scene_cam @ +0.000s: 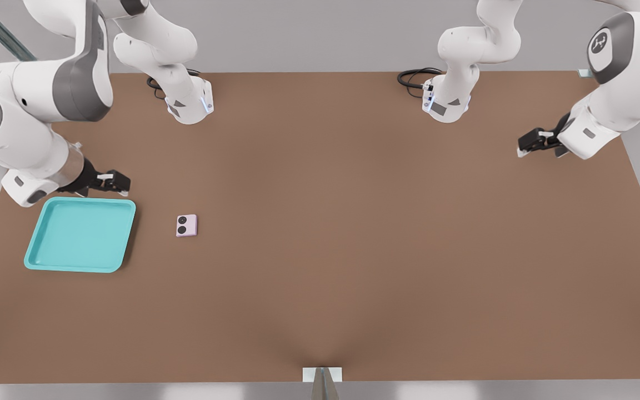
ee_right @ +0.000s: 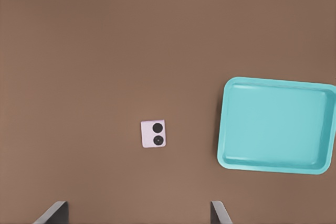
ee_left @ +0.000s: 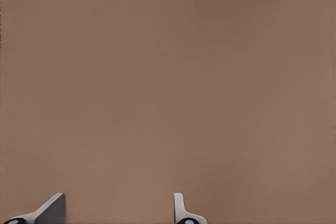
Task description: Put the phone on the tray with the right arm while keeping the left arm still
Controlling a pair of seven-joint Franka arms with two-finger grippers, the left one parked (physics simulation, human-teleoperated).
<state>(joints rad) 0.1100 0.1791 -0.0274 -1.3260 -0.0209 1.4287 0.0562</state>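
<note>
1. Front view: your right arm's black hand (scene_cam: 113, 182) hangs just behind the turquoise square tray's (scene_cam: 39, 244) far rim, holding nothing. The small pale pink phone (scene_cam: 186, 225) lies flat, lenses up, beside the tray on the front view's right, apart from it.
2. Left wrist view: bare brown surface (ee_left: 168, 87) only.
3. Right wrist view: hand fingers (ee_right: 53, 213) spread wide, empty, likely staged for a top-down grab. Phone (ee_right: 153, 134) and tray (ee_right: 223, 129) sit near each other; grey wall behind.

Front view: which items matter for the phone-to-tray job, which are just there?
Job:
phone, flat on the table, apart from the tray
tray, nothing in it
gripper, open, above the tray's far edge

Just there:
table
black cables by the arm bases
</note>
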